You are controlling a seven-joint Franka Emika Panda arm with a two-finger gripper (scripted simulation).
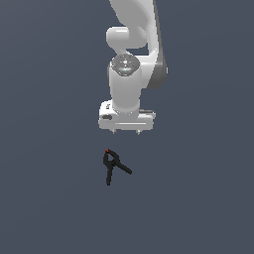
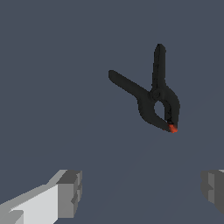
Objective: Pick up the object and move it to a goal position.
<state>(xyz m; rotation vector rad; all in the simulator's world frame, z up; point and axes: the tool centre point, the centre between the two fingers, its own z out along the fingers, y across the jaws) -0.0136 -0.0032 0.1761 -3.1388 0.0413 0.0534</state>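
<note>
Nothing grasped yet. Gripper (image 1: 126, 132) spread wide and empty, fingers (image 2: 70, 192) hanging apart above the grey floor (image 1: 44, 198). Clamp (image 1: 112, 163) lying flat on the floor just ahead, untouched. Descent, grasp, lift and carry to goal all remaining.

We see the clamp (image 2: 155, 98) as matte black all over, with one small red-orange tip (image 2: 173, 128). The surface (image 1: 44, 198) is a plain, unpatterned slate blue-grey. The arm (image 1: 131, 64) is glossy white with grey shading; the fingertips (image 2: 70, 192) are mid-grey.
</note>
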